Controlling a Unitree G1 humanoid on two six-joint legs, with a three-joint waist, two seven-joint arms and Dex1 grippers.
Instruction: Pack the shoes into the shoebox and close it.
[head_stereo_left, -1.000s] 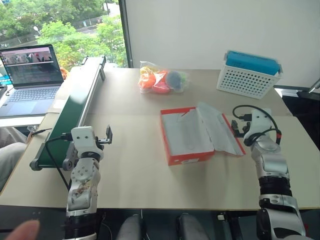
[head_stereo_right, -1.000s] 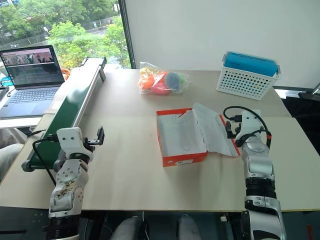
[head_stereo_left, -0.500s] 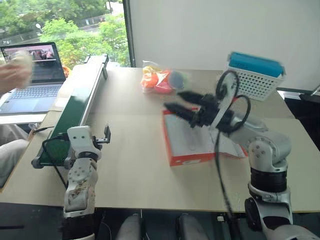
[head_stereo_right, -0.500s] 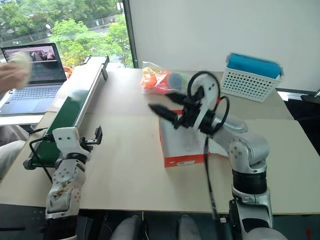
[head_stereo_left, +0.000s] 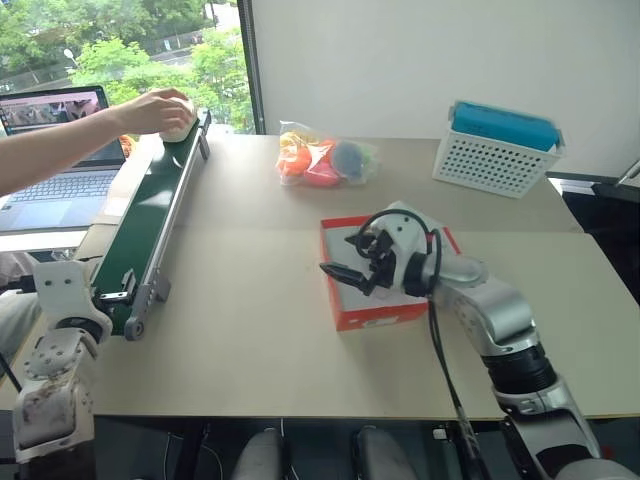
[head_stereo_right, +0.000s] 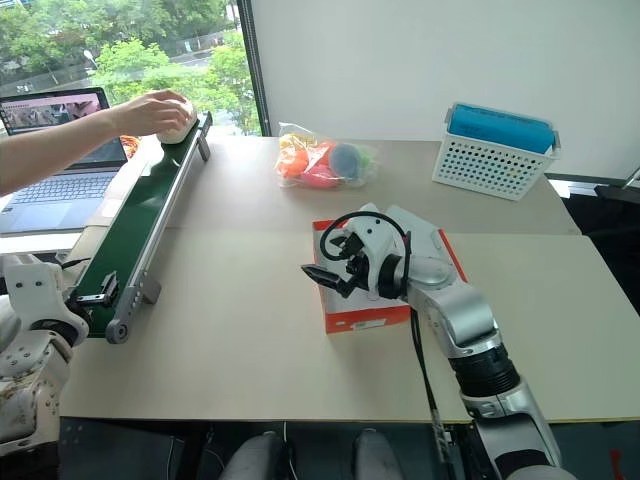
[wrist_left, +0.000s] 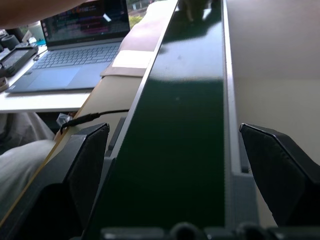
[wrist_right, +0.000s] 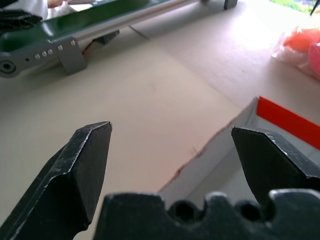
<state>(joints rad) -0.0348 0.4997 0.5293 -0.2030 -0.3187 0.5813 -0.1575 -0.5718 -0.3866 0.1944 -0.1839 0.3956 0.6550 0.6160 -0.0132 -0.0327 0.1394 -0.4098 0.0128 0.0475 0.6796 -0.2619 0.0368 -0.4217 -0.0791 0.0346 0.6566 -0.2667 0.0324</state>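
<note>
Over the shoebox the right tool gapes — a hand hides something pale.

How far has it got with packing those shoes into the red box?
Barely started. Done: the shoebox lies open on the table. In hand: a person's hand sets a shoe on the conveyor belt's far end; the left claw waits open at its near end, the right claw open over the box. Left: packing both shoes, closing the lid.

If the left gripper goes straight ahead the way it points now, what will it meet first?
Probably the green conveyor belt: the open left gripper points along it, its fingers on either side. Depth is unclear.
</note>
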